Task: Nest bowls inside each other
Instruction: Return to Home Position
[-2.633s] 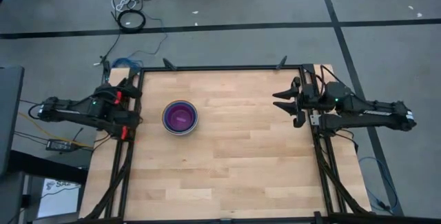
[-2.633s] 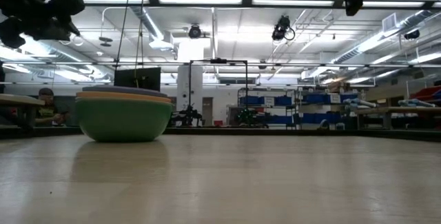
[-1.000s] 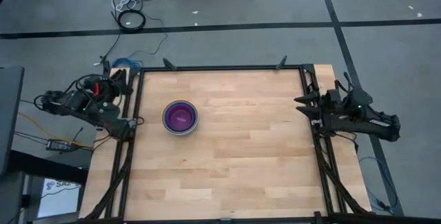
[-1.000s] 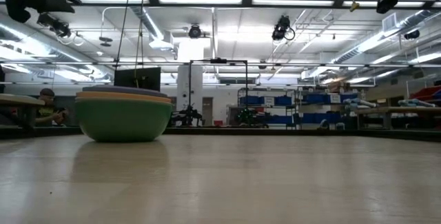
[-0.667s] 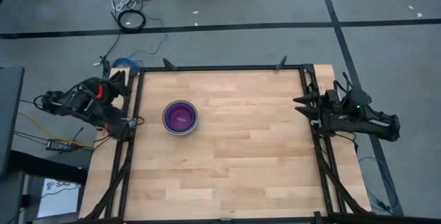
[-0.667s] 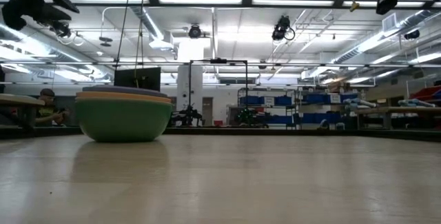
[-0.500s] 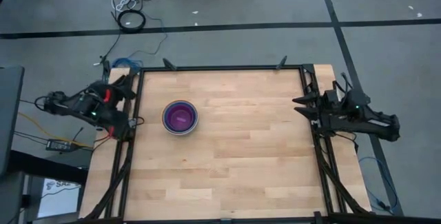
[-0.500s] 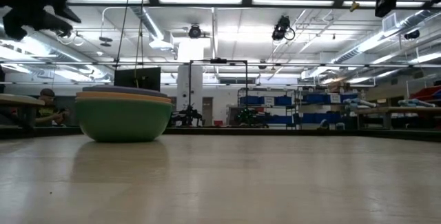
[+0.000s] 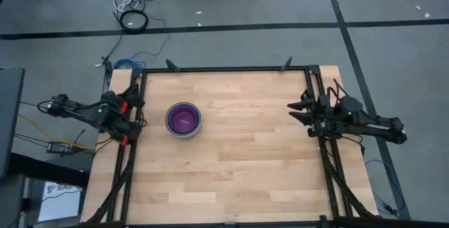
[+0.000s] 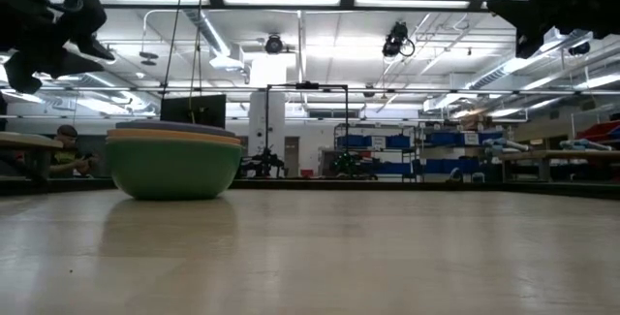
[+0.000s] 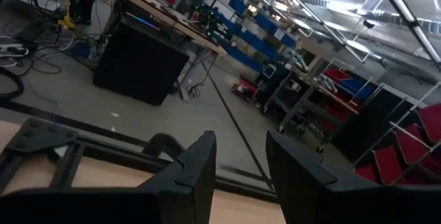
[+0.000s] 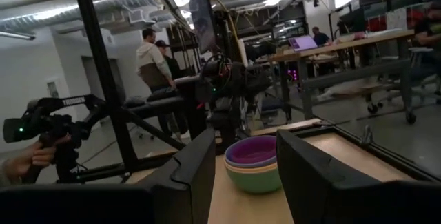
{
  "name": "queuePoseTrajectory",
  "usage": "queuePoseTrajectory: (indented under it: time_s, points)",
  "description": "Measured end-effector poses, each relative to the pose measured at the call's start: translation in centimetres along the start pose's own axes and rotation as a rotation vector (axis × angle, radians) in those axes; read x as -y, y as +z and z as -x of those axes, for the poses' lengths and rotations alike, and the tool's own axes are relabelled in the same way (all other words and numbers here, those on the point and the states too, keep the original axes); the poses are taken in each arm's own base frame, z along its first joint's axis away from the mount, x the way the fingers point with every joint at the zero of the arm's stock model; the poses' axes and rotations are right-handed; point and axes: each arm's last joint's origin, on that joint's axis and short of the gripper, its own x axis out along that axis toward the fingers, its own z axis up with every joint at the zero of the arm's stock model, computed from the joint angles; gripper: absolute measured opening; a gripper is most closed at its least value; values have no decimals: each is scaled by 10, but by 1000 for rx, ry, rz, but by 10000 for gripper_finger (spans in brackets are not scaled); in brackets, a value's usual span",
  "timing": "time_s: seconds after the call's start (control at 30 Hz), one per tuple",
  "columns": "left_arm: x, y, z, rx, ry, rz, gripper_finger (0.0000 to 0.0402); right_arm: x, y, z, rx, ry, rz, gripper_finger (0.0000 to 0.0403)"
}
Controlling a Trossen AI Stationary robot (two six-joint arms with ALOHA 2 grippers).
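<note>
The bowls [image 9: 184, 119] stand nested in one stack on the left half of the wooden table. The green bowl [image 10: 174, 170] is outermost and rests by its base on the wood. A purple bowl [image 12: 252, 149] is innermost. My left gripper [image 9: 135, 114] hangs open over the table's left edge, left of the stack, and shows at the upper left of the low view [image 10: 53, 34]. My right gripper [image 9: 290, 111] hangs open above the table's right edge, pointing at the stack across the table [image 12: 244, 182]. Both hold nothing.
Black frame rails [image 9: 224, 69] run along the table's edges, with both arms' bases on the side rails. Bare wood [image 9: 245, 158] lies between the stack and the right arm. People stand in the room beyond [image 12: 149, 58]. A hand [image 12: 27, 158] holds a black robot arm.
Both arms have sunk. My left gripper has come down beside the table's left edge and rolled about its own axis. My right gripper has come down and a little away from the stack. Both stay open. The stack has not moved.
</note>
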Motion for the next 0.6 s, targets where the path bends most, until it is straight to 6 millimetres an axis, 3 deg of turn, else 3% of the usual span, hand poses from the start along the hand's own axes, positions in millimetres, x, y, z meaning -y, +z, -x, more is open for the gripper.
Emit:
queuePoseTrajectory:
  time_s: [0.3,0.6]
  points:
    - [8,4,0,7,2,-109,138,0,-1,0,3,0,-10,144]
    - [21,50,-4,104,176,-232,138,0,-1,0,6,1,-14,144]
